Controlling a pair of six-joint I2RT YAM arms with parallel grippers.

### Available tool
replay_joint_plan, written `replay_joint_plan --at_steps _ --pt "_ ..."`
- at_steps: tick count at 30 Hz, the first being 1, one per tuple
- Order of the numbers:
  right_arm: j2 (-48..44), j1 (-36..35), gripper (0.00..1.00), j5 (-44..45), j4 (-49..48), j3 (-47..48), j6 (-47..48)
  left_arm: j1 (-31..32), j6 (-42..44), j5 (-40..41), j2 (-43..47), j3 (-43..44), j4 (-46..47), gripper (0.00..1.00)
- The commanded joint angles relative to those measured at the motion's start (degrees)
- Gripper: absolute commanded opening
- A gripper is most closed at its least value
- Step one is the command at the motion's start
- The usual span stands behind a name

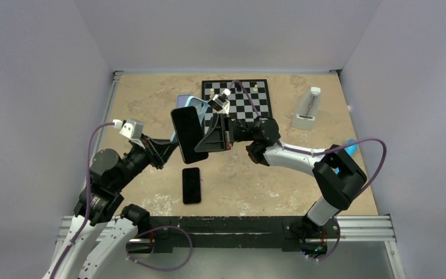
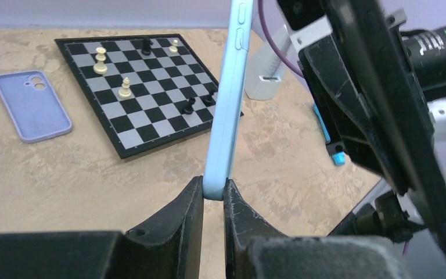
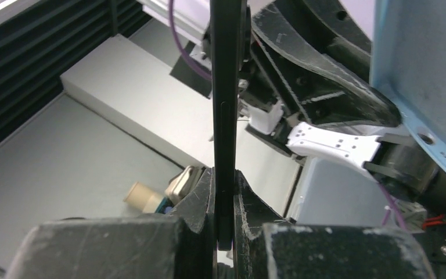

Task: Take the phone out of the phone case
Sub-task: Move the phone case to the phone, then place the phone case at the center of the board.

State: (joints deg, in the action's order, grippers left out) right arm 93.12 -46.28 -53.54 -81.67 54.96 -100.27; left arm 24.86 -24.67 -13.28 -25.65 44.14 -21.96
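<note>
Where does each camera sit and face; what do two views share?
Top external: above and behind, looking down on the tan table; left arm and right arm show.
Left wrist: on the left arm, facing the chequered chessboard; left jaws clamp the light blue phone case.
Right wrist: on the right arm, facing the left arm; right jaws clamp the slim black phone.
Shared: both wrist views show the case.

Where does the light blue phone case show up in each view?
Top external: centre, light blue phone case peeking from behind the black phone.
Left wrist: centre, case edge-on, upright, pinched by the left hand.
Right wrist: case at the right edge, upper part.
Shared landmark: chessboard in top and left wrist; black phone in top and right wrist.
</note>
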Motion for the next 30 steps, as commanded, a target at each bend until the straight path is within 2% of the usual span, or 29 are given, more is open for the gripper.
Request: replay_joint_plan --at_steps 1,5,8,10,13,15,18,22,25,27,30 --pt "-1.97 0.12 0.00 0.77 9.37 3.89 11.34 -0.30 -6.50 9.77 -1.38 -1.06 2.38 0.00" --pt "-7.88 1.93 0.00 3.32 22.21 3.44 22.40 -0.30 -11.85 19.29 -5.89 -1.96 -0.04 0.00" --pt "-15.46 3.62 0.00 6.58 39.02 3.90 34.16 -1.27 -15.54 24.88 -10.59 -1.93 -1.02 0.00" --pt "-19.79 4.13 0.00 10.43 53.95 4.85 43.48 -4.41 -16.15 22.43 -15.59 -1.36 0.41 0.00" --pt "-23.82 4.09 0.00 14.65 65.19 4.10 51.91 -13.24 -16.71 16.28 -24.94 -0.34 3.61 0.00" --pt "-25.58 4.09 0.00 16.00 66.68 1.22 53.72 -18.15 -16.00 12.43 -31.70 0.75 7.84 0.00" --pt "-27.04 4.10 0.00 16.34 66.75 -4.02 55.10 -22.13 -12.75 9.51 -45.04 6.68 9.75 0.00" --pt "-28.02 4.09 0.00 16.15 63.31 -11.91 53.93 -27.97 -9.40 0.34 -61.00 15.99 12.83 0.00" --pt "-28.65 4.04 0.00 15.62 59.70 -16.82 51.87 -30.92 -8.33 -6.37 -69.49 20.75 17.11 0.00" --pt "-29.21 4.07 0.00 15.59 58.21 -19.08 50.78 -31.73 -6.05 -7.26 -74.37 26.44 12.04 0.00" --pt "-29.93 4.15 0.00 16.06 57.92 -20.53 50.52 -32.81 -5.34 -11.37 -79.06 30.71 11.85 0.00"
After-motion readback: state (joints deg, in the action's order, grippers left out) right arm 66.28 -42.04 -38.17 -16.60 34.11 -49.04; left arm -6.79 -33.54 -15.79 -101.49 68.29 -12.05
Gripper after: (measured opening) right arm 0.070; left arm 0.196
